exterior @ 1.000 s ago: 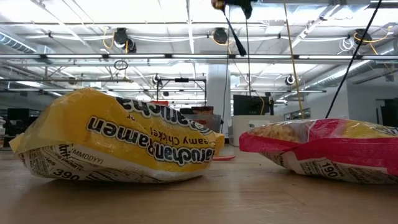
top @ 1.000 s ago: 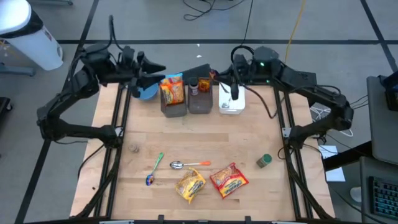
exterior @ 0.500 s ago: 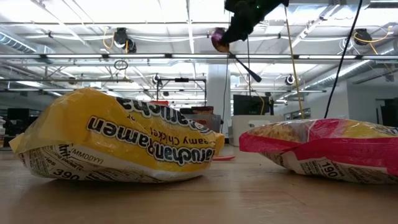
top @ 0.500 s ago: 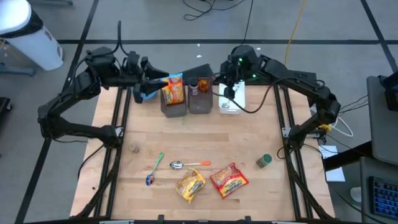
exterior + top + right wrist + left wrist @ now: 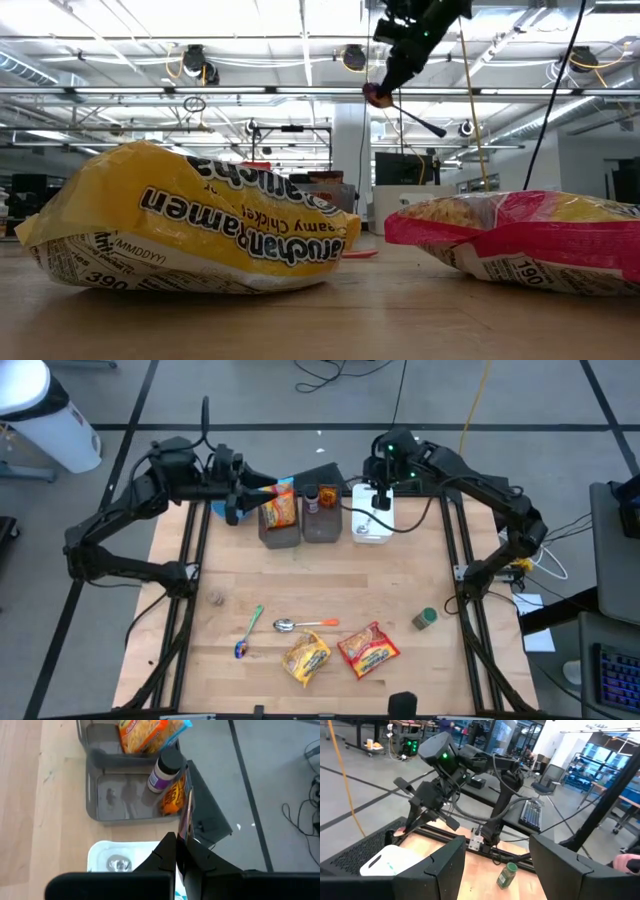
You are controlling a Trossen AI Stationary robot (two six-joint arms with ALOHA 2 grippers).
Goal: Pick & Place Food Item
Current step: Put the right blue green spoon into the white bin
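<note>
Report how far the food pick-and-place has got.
Done: one ramen packet stands in the left grey bin.
In hand: a shiny spoon-like thing in the right gripper; the left gripper hovers open by that bin, and the right gripper is shut above the white container.
Left: the yellow ramen pack and red ramen pack lie on the table.

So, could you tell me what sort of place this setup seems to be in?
Probably a robotics lab or workshop: exposed ceiling pipes, a desk with a keyboard beyond the wooden table, and cables on the floor.
</note>
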